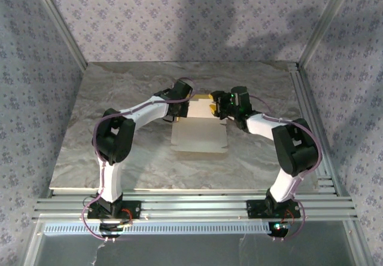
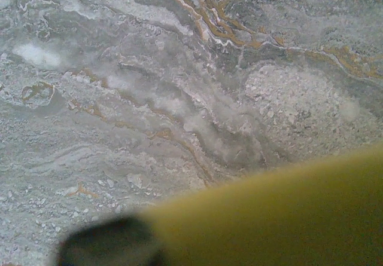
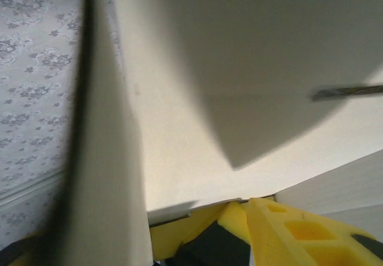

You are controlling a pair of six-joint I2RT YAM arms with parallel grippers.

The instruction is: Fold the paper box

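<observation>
Paper box (image 1: pixel 200 135) sits mid-table (image 1: pixel 119 152), partly folded up with the cream inside showing, so the folding looks under way (the far edge seems lifted, with a bit of yellow showing). Left gripper (image 1: pixel 178 97) is at the far left corner, jaws pinched together. Right gripper (image 1: pixel 222 106) is at the far right corner against a raised flap, jaws about half open, but I can't tell if they're moving. Some folding is left to do
</observation>
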